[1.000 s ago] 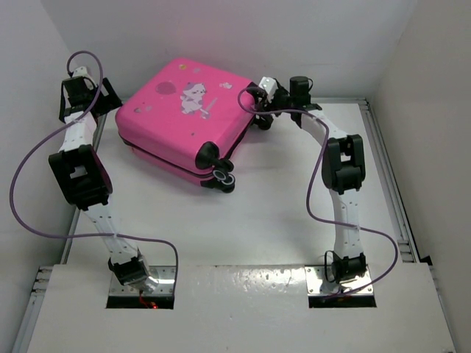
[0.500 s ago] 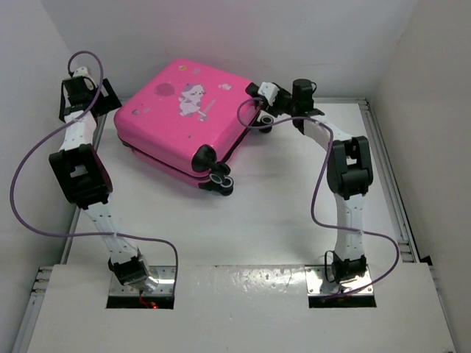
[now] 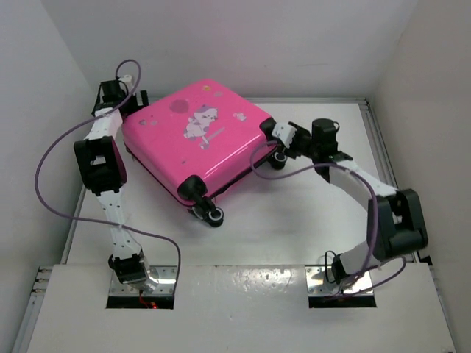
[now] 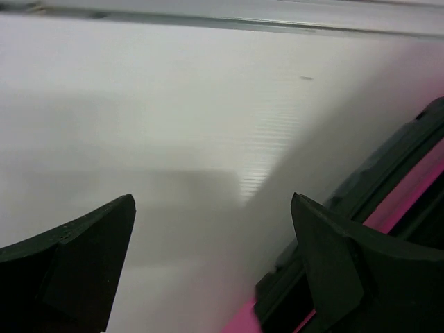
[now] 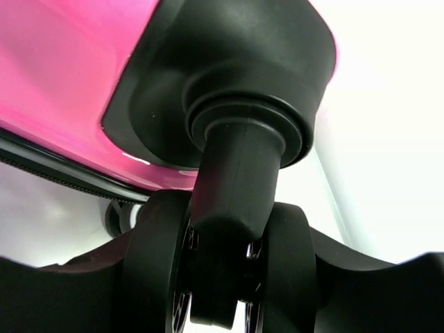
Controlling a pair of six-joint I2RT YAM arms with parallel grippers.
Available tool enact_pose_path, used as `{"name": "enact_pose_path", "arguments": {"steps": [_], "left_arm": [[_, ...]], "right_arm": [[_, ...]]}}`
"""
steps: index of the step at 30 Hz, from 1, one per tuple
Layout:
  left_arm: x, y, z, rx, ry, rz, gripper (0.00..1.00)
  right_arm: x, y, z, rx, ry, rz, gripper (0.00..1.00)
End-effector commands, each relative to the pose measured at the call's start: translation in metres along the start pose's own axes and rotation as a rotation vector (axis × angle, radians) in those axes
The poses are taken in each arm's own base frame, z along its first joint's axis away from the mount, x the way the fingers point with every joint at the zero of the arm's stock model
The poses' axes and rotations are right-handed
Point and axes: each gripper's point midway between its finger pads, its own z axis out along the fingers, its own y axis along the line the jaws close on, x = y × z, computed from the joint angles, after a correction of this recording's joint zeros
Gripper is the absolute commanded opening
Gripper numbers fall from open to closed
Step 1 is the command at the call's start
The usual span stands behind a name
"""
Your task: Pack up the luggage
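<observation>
The luggage (image 3: pixel 199 140) is a bright pink suitcase with a white cartoon print, lying flat and closed at the back of the table. My left gripper (image 3: pixel 135 104) is open at its far left corner. In the left wrist view (image 4: pixel 211 201) nothing sits between the fingers, and the luggage's pink edge and dark zip (image 4: pixel 409 198) lie behind the right finger. My right gripper (image 3: pixel 280 142) is at the right corner and is shut on a black caster wheel (image 5: pixel 222 270) under the pink shell (image 5: pixel 62 69).
Two more black wheels (image 3: pixel 210 213) stick out at the luggage's near corner. White walls close in the table at the back and both sides. The white table top (image 3: pixel 280 220) lies between the luggage and the arm bases.
The luggage has turned and slid right and nearer. My right gripper moved right and nearer at the wheel. My left gripper moved right, staying at the far left corner.
</observation>
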Motion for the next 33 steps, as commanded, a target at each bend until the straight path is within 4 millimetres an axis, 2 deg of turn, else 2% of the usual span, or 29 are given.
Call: {"name": "enact_pose_path", "arguments": {"steps": [1,2,3,5,6,7,8,9,10,11,14,16,17,19,20,21,24,26,27,28,29,30,31,32,33], "left_arm": [[0.054,-0.116,-0.005,0.321,0.167,0.163,1.0],[0.066,-0.14,-0.006,0.394,0.192,0.204,1.0],[0.066,-0.151,-0.009,0.419,0.193,0.225,1.0],[0.076,-0.169,-0.009,0.47,0.209,0.265,1.0],[0.072,-0.19,-0.012,0.54,0.192,0.289,1.0],[0.072,-0.198,-0.016,0.566,0.193,0.302,1.0],[0.064,-0.211,-0.021,0.614,0.168,0.317,1.0],[0.066,-0.22,-0.022,0.645,0.167,0.321,0.98],[0.065,-0.224,-0.021,0.668,0.164,0.318,0.98],[0.06,-0.229,-0.025,0.696,0.152,0.31,0.98],[0.054,-0.246,-0.034,0.8,0.135,0.275,0.98],[0.057,-0.249,-0.035,0.827,0.132,0.266,0.97],[0.043,-0.251,-0.04,0.828,0.08,0.287,0.97],[0.048,-0.251,-0.038,0.827,0.079,0.277,0.97],[0.038,-0.253,-0.042,0.828,0.046,0.283,0.97],[0.038,-0.248,-0.041,0.828,0.046,0.267,0.98],[0.015,-0.244,-0.045,0.848,-0.027,0.232,0.98],[0.004,-0.24,-0.056,0.93,-0.043,0.15,1.0],[-0.008,-0.241,-0.061,0.969,-0.071,0.087,1.0],[-0.004,-0.234,-0.066,1.027,-0.061,0.034,1.0],[-0.015,-0.233,-0.078,1.063,-0.093,0.009,1.0],[-0.039,-0.233,-0.089,1.105,-0.232,0.06,1.0],[-0.045,-0.233,-0.101,1.141,-0.209,-0.041,1.0],[-0.04,-0.229,-0.103,1.158,-0.213,-0.075,0.98],[-0.059,-0.227,-0.118,1.179,-0.308,-0.032,0.98]], "right_arm": [[-0.039,0.073,-0.024,-0.164,-0.092,0.063,0.0],[-0.042,0.083,-0.034,-0.157,-0.087,0.082,0.0],[-0.042,0.092,-0.035,-0.152,-0.085,0.083,0.0],[-0.044,0.084,-0.035,-0.069,-0.065,0.07,0.0],[-0.049,0.075,-0.034,-0.026,-0.079,0.056,0.0],[-0.049,0.055,-0.033,0.059,-0.059,0.05,0.0],[-0.052,0.047,-0.032,0.09,-0.06,0.043,0.0],[-0.055,0.034,-0.03,0.145,-0.065,0.034,0.0],[-0.067,0.014,-0.029,0.203,-0.095,0.027,0.0],[-0.068,0.004,-0.03,0.242,-0.089,0.028,0.0],[-0.095,-0.034,-0.036,0.375,-0.165,0.014,0.0],[-0.119,-0.052,-0.041,0.43,-0.235,-0.003,0.0],[-0.13,-0.059,-0.042,0.459,-0.263,-0.011,0.0],[-0.156,-0.073,-0.047,0.502,-0.332,-0.033,0.0],[-0.166,-0.076,-0.05,0.512,-0.365,-0.044,0.0],[-0.183,-0.083,-0.056,0.541,-0.417,-0.058,0.0],[-0.2,-0.082,-0.058,0.539,-0.479,-0.095,0.0],[-0.209,-0.082,-0.058,0.555,-0.513,-0.126,0.0],[-0.214,-0.08,-0.058,0.549,-0.53,-0.157,0.0],[-0.214,-0.081,-0.057,0.553,-0.536,-0.166,0.0],[-0.213,-0.078,-0.052,0.558,-0.549,-0.182,0.0],[-0.221,-0.079,-0.055,0.571,-0.584,-0.222,0.0],[-0.228,-0.081,-0.058,0.596,-0.608,-0.255,0.0],[-0.23,-0.081,-0.05,0.593,-0.618,-0.269,0.0],[-0.239,-0.084,-0.056,0.618,-0.652,-0.294,0.0]]}}
